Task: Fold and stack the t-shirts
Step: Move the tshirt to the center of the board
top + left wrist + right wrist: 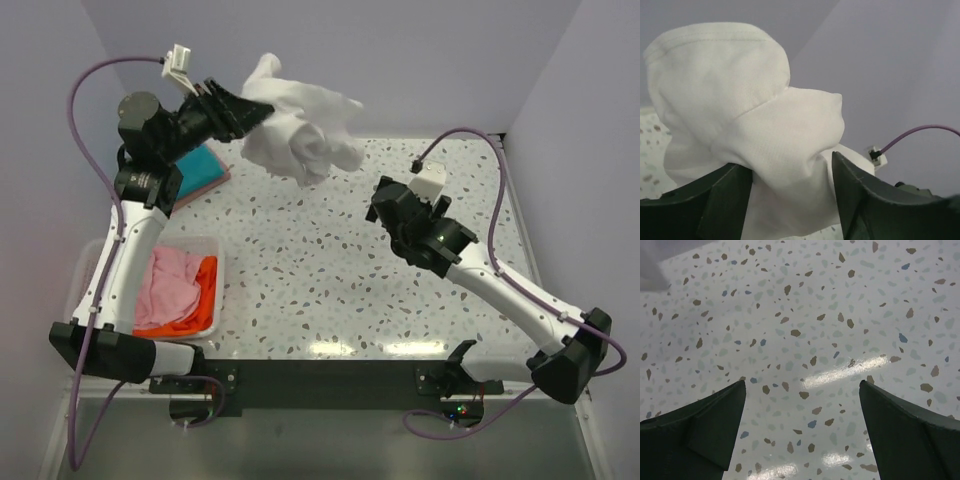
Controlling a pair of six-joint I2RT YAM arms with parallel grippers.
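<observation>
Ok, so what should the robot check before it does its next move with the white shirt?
1. Grip of the left pincer on the white t-shirt: cannot tell; cloth sits between parted fingers.
2. The white t-shirt lifted off the table: ok.
3. The white t-shirt spread flat for folding: not ok, bunched up.
4. The right pincer open and empty: ok.
5. Bare table under the right pincer: ok.
6. The pink t-shirt and orange t-shirt out of the basket: not ok, both inside.
</observation>
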